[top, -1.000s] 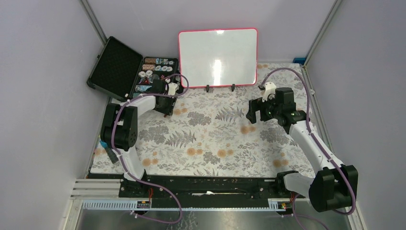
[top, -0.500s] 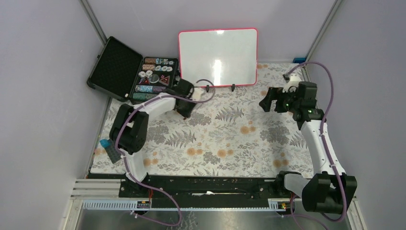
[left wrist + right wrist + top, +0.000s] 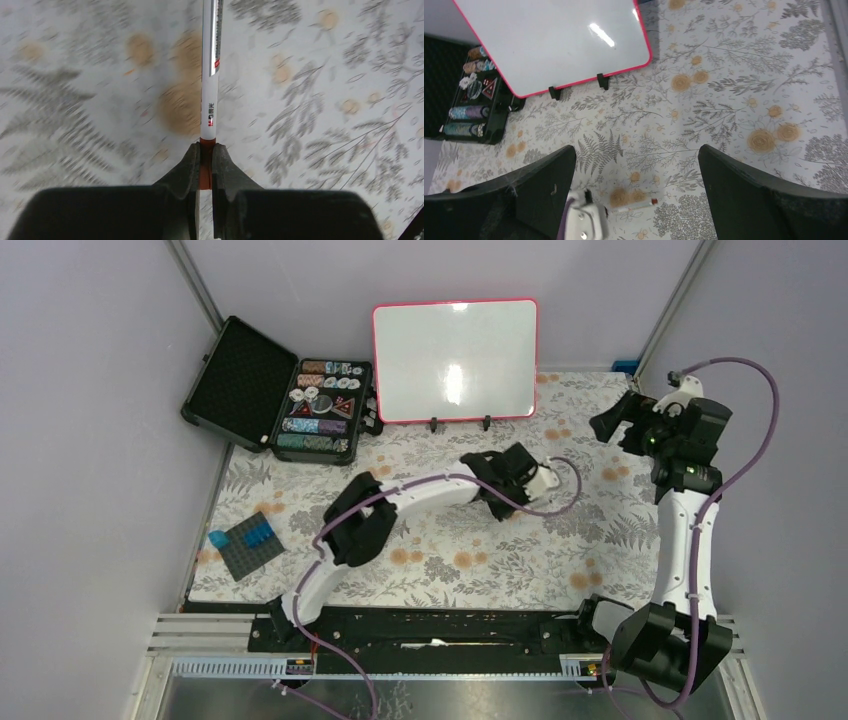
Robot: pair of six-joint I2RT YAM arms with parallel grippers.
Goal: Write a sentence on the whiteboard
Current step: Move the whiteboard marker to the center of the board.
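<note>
Floral cloth (image 3: 450, 540) covers the table, and near its middle the left gripper (image 3: 206, 150) is pinched shut on the red end of a marker (image 3: 210, 75) that lies low over the pattern. Off to the right, the right gripper (image 3: 634, 155) hangs spread wide and empty. At the far edge the whiteboard (image 3: 455, 360) stands upright and blank, so I judge the pen is in hand and all the writing is left to do.

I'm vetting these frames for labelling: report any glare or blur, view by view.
Top view: sharp, a glare patch on the whiteboard. Left wrist view: tablecloth smeared by blur, worst at left; marker and left gripper crisp. Right wrist view: sharp, a glare streak on the whiteboard.
</note>
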